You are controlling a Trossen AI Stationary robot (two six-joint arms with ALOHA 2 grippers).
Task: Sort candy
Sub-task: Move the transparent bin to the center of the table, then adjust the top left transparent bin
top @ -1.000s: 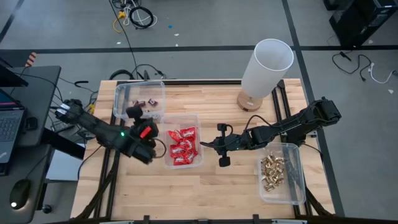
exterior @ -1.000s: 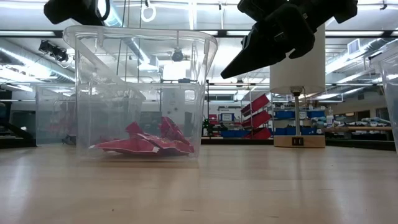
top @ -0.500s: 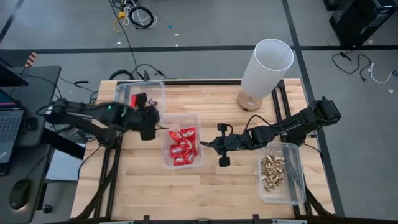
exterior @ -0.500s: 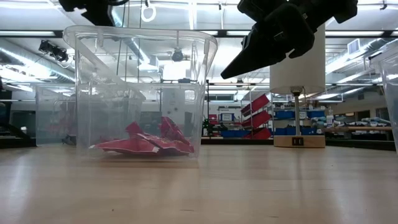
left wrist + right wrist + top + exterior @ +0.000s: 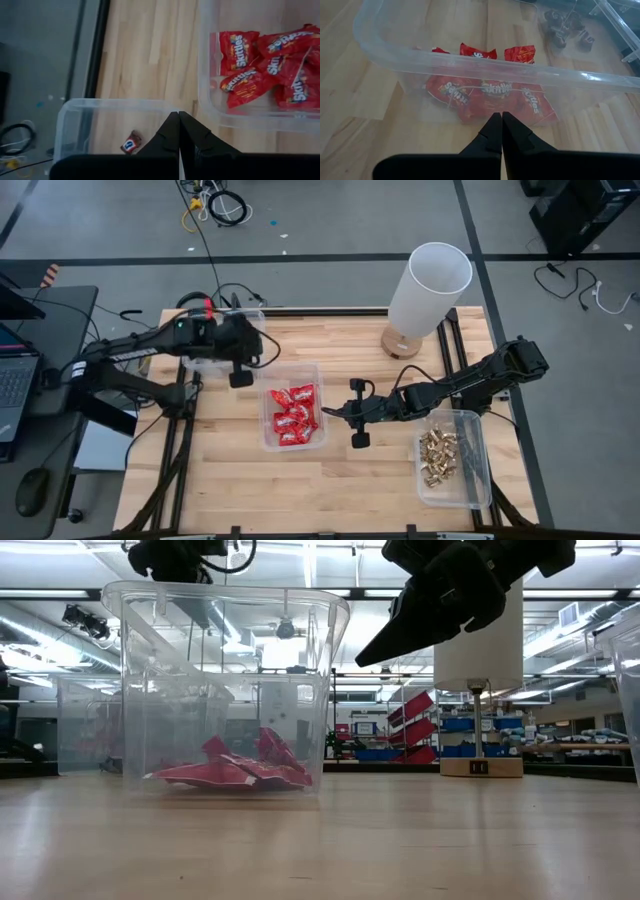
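The candy lies sorted in three clear bins: red packets (image 5: 293, 416) in the middle bin (image 5: 292, 367), gold pieces (image 5: 438, 456) in the right bin, and dark mini bars (image 5: 565, 22) in the far-left bin (image 5: 196, 340). One dark bar (image 5: 131, 143) shows in the left wrist view. My left gripper (image 5: 250, 365) is shut and empty above that bin's near right corner. My right gripper (image 5: 330, 412) is shut and empty, pointing at the red bin's right wall (image 5: 485, 67) from just outside it.
A white lamp (image 5: 428, 288) on a wooden base stands at the far right of the table. Bare wood lies between the red bin and the gold bin (image 5: 478, 480), and along the near edge.
My left gripper has swung from the table's left side beside the red bin toward the far edge, turning, and now hangs over the far-left bin. It has stayed shut.
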